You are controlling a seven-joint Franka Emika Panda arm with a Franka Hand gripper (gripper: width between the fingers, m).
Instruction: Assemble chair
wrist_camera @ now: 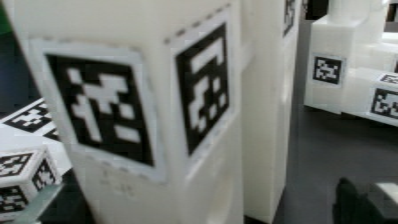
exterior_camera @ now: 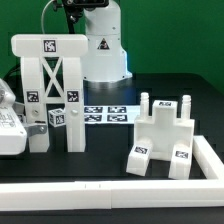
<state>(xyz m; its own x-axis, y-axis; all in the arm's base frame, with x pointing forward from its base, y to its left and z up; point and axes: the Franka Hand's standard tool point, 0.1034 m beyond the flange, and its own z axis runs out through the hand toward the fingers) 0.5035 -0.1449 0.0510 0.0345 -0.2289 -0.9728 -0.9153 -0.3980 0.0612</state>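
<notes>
The chair's tall back frame (exterior_camera: 50, 88), white with an X brace and square tags, stands upright at the exterior view's left. The seat piece (exterior_camera: 165, 135) with upright pegs lies at the right, apart from it. My gripper (exterior_camera: 9, 122) is low at the far left edge, right beside the frame's left post. In the wrist view that post (wrist_camera: 160, 110) fills the picture very close. My gripper (wrist_camera: 187, 215) straddles it. One dark fingertip (wrist_camera: 365, 200) shows with a gap of table between it and the post; the other finger is hidden. The jaws look open.
The marker board (exterior_camera: 110, 113) lies behind the parts before the robot base (exterior_camera: 105, 45). A small tagged cube (exterior_camera: 57, 118) sits between the frame's posts. A low white wall (exterior_camera: 110, 190) runs along the front and right. More tagged white pieces (wrist_camera: 347, 85) show past the post.
</notes>
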